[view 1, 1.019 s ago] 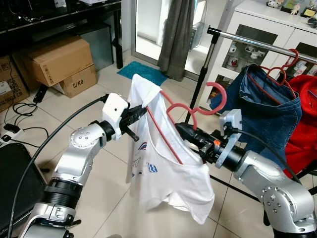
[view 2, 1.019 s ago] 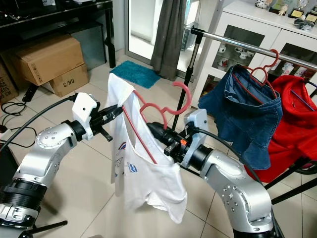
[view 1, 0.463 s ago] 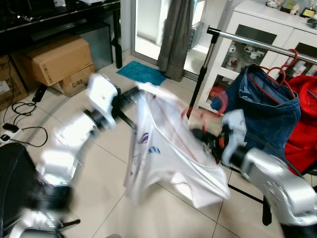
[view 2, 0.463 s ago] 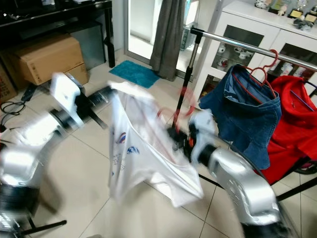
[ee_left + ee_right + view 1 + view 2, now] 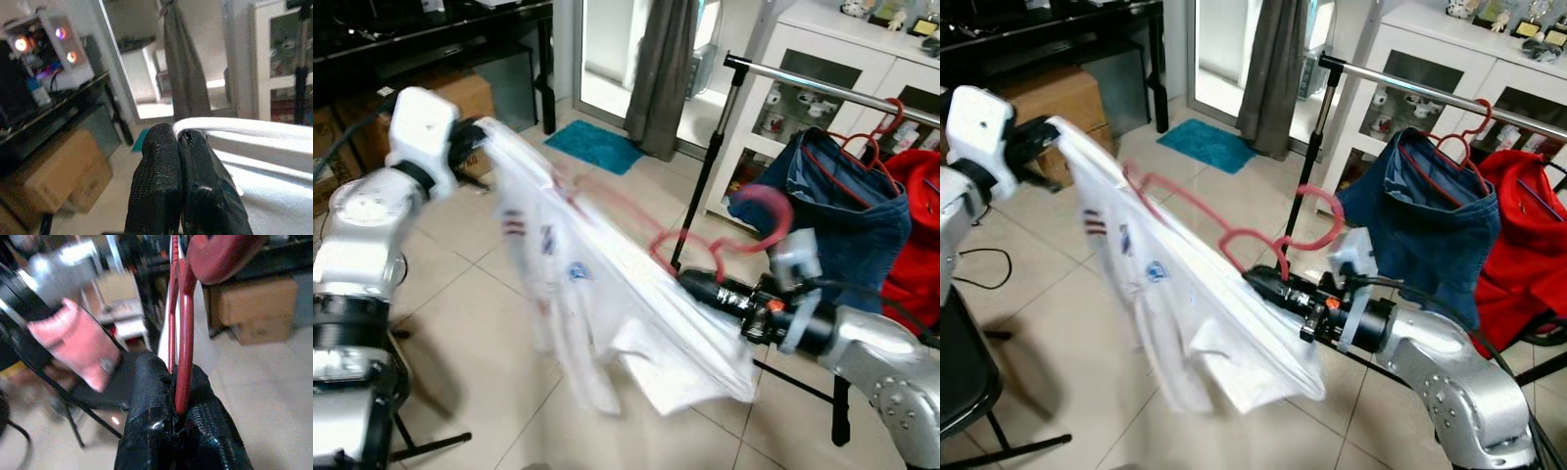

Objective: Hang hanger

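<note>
Left gripper (image 5: 178, 142) had swung outward, stretching pinched white T-shirt (image 5: 607, 294); right gripper (image 5: 178, 418) clamped red hanger (image 5: 1234, 230), unhung.

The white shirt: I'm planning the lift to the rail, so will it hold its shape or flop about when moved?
Likely floppy, though the shirt is pulled taut between the left hand and the right hand. It probably swings, since its lower edge hangs free. The red hanger looks stiff, so it should carry the shape; the right hand is clamped on it.
</note>
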`<state>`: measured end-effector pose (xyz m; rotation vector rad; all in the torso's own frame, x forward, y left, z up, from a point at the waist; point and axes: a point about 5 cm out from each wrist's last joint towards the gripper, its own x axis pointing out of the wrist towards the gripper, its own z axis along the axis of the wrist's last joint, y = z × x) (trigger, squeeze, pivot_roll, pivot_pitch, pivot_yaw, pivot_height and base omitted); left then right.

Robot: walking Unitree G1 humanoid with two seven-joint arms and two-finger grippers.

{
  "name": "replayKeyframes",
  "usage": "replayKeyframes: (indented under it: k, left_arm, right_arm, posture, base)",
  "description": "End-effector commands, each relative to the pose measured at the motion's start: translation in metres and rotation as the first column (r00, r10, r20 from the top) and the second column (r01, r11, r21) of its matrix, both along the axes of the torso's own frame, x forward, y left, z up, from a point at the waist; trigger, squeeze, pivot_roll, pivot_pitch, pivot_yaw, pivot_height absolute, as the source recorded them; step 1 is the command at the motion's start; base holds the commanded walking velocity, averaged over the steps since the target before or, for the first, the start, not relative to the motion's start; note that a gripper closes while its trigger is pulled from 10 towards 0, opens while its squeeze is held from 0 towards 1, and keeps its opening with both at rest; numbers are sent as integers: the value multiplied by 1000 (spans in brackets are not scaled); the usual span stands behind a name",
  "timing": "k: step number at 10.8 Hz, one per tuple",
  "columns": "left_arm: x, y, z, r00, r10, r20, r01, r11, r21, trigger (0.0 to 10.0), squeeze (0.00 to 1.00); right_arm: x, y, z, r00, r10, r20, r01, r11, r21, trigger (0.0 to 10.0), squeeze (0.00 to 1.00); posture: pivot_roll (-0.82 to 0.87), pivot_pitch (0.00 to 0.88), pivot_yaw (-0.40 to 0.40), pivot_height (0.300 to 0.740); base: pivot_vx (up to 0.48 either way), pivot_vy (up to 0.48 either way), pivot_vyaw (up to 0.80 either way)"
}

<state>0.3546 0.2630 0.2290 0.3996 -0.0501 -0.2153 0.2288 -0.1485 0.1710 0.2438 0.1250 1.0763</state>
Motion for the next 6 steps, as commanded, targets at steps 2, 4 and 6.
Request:
replayKeyframes:
  k: [2, 4, 6]
  left_arm:
    - [3, 3, -16, 999, 32, -43, -34, 998, -45, 0, 0]
    - [-3, -43, -35, 972, -213, -96, 200, 971, -135, 0, 0]
    - [-18, -89, -42, 892, -438, -111, 414, 890, -191, 0, 0]
  right_arm:
    - [-8, 4, 3, 999, 29, -27, -27, 996, 85, 0, 0]
    - [5, 16, 3, 993, -112, -31, 115, 983, 146, 0, 0]
    - [30, 12, 8, 927, -370, -69, 374, 887, 272, 0, 0]
  posture:
    - [-105, 0, -85, 740]
    - [-106, 0, -85, 740]
    - [-99, 0, -90, 740]
  base:
    - [0, 0, 0]
    - [0, 0, 0]
    - [0, 0, 0]
